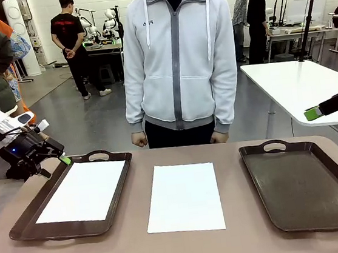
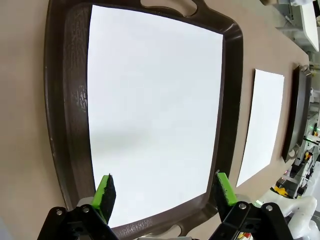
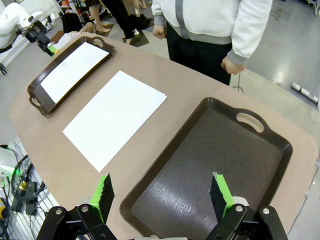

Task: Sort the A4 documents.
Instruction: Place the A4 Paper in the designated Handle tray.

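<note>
One white A4 document (image 1: 85, 191) lies flat inside the left dark brown tray (image 1: 27, 222). A second A4 document (image 1: 184, 197) lies on the bare table between the two trays. My left gripper (image 1: 55, 159) hovers open above the left tray's far left corner, holding nothing; in the left wrist view its green pads (image 2: 106, 192) stand wide over the sheet (image 2: 150, 105) in the tray (image 2: 67, 100). My right gripper (image 1: 314, 113) hangs open high over the right tray (image 1: 304, 184), which holds no sheet. The right wrist view shows both sheets (image 3: 115, 117), (image 3: 72, 70) and that tray (image 3: 210, 165).
A person in a light grey hoodie (image 1: 176, 58) stands at the far edge of the table, hands at their sides. A white table (image 1: 302, 87) stands behind on the right. Other people move about farther back.
</note>
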Action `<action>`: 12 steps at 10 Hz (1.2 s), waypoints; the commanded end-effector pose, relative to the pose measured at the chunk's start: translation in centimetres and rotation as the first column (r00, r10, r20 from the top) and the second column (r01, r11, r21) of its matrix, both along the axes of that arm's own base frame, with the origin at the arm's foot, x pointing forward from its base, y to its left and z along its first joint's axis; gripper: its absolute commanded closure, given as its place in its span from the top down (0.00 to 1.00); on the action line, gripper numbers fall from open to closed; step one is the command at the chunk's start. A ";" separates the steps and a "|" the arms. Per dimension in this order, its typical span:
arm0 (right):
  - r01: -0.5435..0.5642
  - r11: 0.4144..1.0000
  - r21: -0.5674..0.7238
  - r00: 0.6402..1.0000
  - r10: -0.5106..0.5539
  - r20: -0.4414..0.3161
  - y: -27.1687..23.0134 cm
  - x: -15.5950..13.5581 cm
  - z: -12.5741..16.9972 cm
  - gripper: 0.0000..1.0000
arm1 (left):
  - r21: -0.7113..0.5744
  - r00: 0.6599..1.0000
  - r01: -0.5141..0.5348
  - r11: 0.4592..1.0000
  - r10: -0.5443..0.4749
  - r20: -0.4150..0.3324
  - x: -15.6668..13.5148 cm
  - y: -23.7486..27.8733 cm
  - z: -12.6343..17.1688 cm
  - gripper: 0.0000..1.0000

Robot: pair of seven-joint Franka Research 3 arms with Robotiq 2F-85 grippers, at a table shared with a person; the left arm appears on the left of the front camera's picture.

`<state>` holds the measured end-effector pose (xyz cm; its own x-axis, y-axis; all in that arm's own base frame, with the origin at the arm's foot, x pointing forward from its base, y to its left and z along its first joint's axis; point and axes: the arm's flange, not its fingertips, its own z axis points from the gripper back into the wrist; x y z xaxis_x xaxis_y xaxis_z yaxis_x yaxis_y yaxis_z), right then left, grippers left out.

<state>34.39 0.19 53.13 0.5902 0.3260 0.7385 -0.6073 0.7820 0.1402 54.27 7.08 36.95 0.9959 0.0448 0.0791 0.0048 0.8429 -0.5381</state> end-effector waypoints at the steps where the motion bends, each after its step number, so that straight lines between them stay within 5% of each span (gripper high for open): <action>1: -0.009 1.000 0.013 1.000 0.009 -0.005 0.1 0.1 -0.2 1.00 | -0.009 0.999 -0.045 0.999 0.045 0.002 -0.6 -0.5 0.5 1.00; 12: -0.009 1.000 0.013 1.000 0.009 -0.005 0.1 0.1 -0.2 1.00 | -0.002 1.000 -0.004 1.000 0.004 0.002 -0.1 0.0 0.2 1.00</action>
<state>34.39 0.19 53.13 0.5902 0.3260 0.7385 -0.6073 0.7820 0.1402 54.11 7.00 37.15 0.9952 0.0582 0.0785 -0.0058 0.8369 -0.5473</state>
